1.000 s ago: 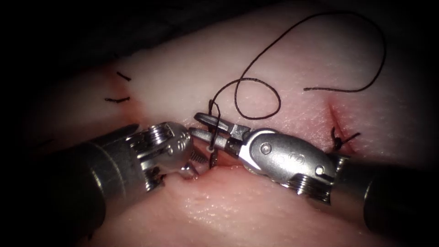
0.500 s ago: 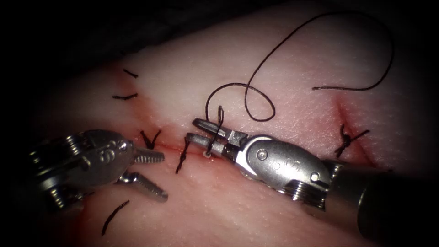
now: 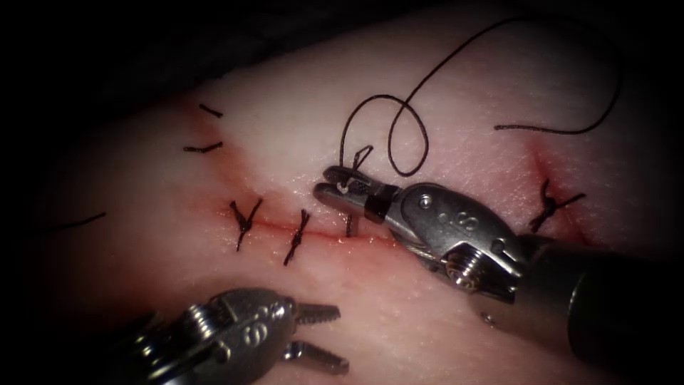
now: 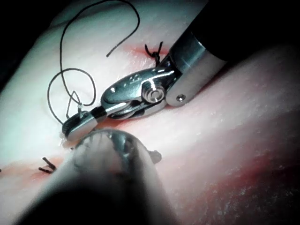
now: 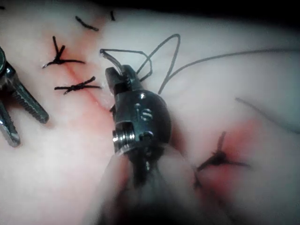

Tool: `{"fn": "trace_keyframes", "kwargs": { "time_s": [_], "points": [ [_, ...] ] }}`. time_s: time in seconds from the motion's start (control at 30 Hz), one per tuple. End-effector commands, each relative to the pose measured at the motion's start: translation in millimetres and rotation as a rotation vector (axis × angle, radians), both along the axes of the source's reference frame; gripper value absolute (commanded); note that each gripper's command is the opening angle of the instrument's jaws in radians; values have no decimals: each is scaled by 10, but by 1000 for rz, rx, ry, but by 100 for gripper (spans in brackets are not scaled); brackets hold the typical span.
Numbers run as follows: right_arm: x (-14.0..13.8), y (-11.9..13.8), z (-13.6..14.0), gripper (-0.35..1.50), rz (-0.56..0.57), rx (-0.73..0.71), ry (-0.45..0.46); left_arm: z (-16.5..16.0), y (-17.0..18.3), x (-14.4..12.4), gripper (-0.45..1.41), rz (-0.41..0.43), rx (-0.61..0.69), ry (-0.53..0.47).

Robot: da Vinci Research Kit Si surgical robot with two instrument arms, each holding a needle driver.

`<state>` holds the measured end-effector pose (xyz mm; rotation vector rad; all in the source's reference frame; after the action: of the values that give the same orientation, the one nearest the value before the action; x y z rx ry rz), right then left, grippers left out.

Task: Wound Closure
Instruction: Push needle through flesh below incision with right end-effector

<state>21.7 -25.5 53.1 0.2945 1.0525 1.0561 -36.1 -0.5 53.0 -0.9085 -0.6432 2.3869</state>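
The right tool [image 5: 115, 77] sits over the tissue [image 5: 225, 93] with its fingers [image 5: 123, 80] pinched together on the needle [image 5: 154, 58], right near the thread's end where a small pale bit of the needle sticks out past the tips. From there the thread curls into a loop and runs off across the tissue. Just beside the tips is the cut [image 5: 86, 86], a reddish line with two knotted stitches [image 5: 75, 86] across it and short cut ends [image 5: 86, 23] farther up. Another dark knot [image 5: 218, 159] sits in a red patch well apart, on the tool's other side. The left tool [image 5: 21, 115] is off at the edge, its toothed fingers spread and holding nothing.
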Motion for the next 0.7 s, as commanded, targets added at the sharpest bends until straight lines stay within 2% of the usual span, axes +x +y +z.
{"fn": "trace_keyframes", "kwargs": {
  "time_s": [0.03, 0.37, 0.7],
  "points": [
    [14, 10, 1, -35, -5, 16, 2, 7, 11, -3, 14, -8, -9, -6],
    [10, 32, -8, -35, 103, 143, 70, 32, -19, 4, 14, 12, -23, -22],
    [15, 40, -12, -35, 163, 235, 97, 41, -34, 3, 14, 21, -10, -30]
  ]
}}
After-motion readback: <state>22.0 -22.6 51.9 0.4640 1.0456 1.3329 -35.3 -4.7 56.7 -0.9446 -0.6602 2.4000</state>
